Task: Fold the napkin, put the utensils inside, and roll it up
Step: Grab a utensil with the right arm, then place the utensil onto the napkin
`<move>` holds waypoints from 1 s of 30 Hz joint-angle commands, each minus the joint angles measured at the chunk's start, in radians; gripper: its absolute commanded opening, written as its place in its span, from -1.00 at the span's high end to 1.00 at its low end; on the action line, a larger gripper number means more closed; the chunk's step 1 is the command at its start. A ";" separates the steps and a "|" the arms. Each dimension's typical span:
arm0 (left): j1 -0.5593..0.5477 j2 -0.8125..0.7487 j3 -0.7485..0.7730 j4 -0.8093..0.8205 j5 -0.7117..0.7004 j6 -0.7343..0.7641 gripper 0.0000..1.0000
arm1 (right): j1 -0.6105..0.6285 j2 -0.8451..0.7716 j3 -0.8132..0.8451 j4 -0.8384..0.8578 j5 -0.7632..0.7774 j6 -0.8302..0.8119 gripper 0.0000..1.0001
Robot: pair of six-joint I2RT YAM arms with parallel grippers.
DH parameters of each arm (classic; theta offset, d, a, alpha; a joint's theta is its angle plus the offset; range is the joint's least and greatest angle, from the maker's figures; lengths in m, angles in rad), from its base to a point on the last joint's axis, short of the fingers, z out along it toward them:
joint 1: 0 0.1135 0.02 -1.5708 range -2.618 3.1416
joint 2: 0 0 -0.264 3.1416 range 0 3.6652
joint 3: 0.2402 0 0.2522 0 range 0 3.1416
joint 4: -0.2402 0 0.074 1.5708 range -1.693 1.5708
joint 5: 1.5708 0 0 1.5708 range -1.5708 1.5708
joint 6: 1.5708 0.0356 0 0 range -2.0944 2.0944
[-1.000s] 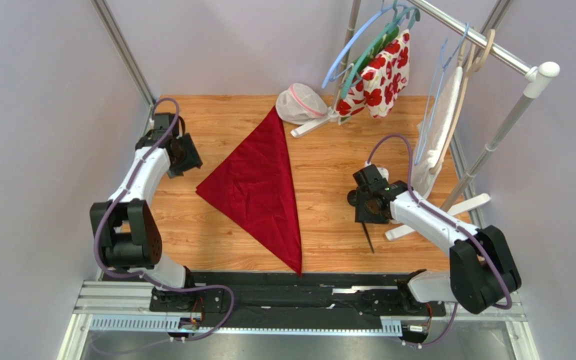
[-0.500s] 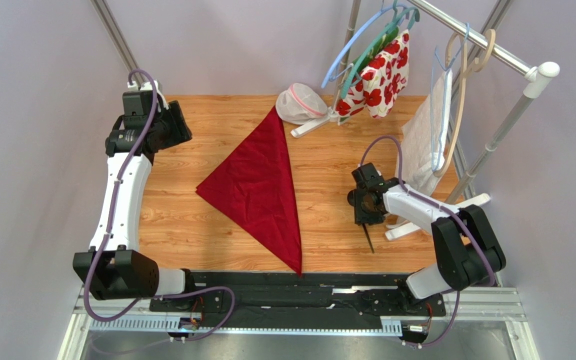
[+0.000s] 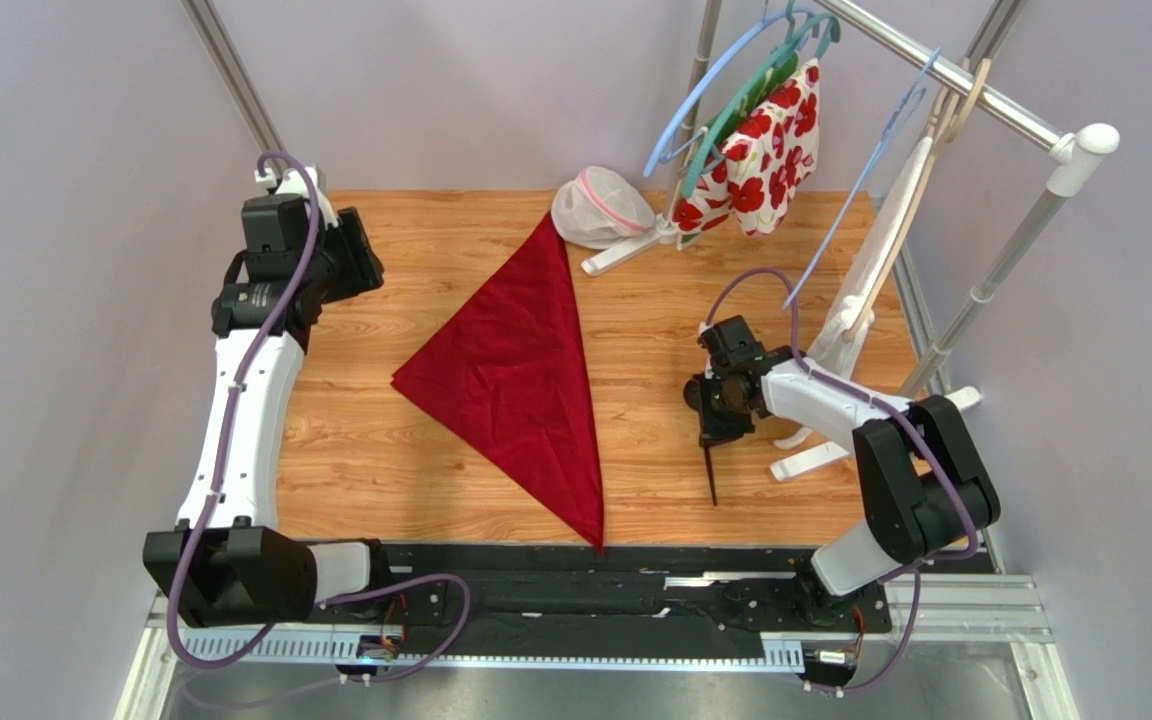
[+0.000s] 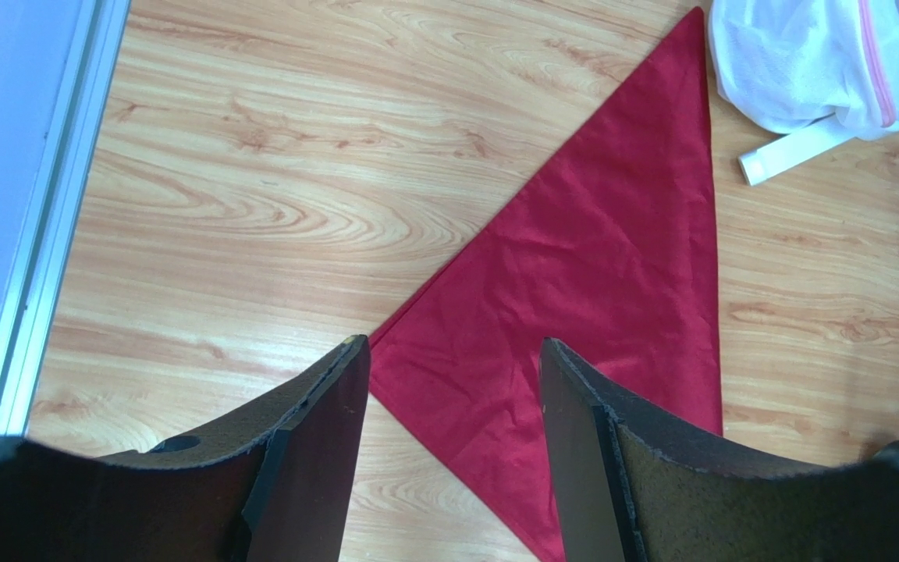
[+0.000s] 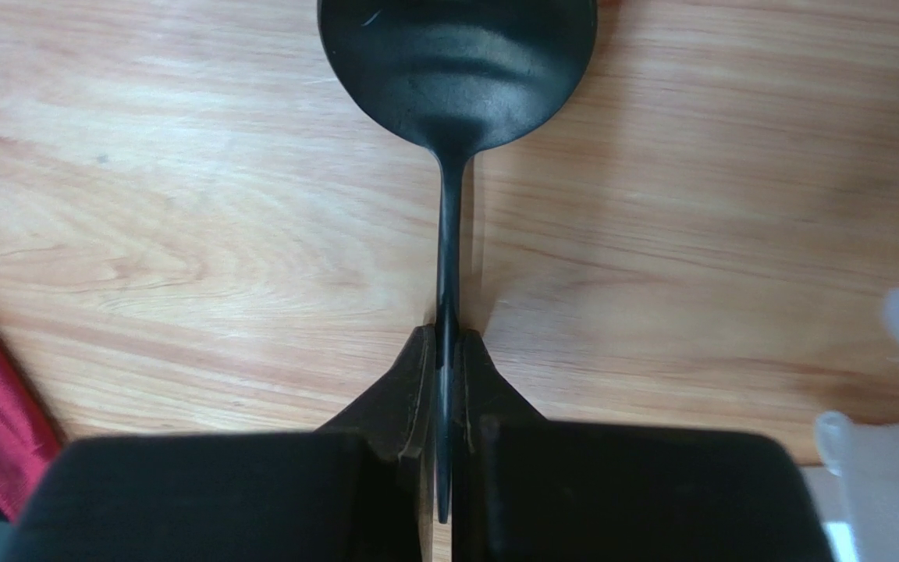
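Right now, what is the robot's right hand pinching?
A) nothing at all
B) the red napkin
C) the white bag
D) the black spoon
D: the right hand is shut on the thin handle of the black spoon, whose round bowl sticks out in front of it.

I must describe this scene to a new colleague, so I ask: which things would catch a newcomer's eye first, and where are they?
The dark red napkin, lying as a large triangle in the middle of the wooden table, stands out first. To its right, the right end effector is shut on the thin handle of a black spoon. The left end effector hangs open near the table's far left corner.
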 commanded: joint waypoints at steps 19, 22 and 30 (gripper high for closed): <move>0.021 -0.027 -0.093 0.100 0.109 -0.012 -0.25 | 0.293 0.324 0.595 -0.023 -0.048 0.167 1.00; 0.025 -0.026 -0.093 0.100 0.119 -0.014 -0.25 | 0.303 0.395 0.691 -0.041 -0.057 0.182 1.00; 0.041 -0.020 -0.093 0.101 0.161 -0.032 -0.25 | 0.305 0.556 0.838 -0.058 -0.060 0.236 1.00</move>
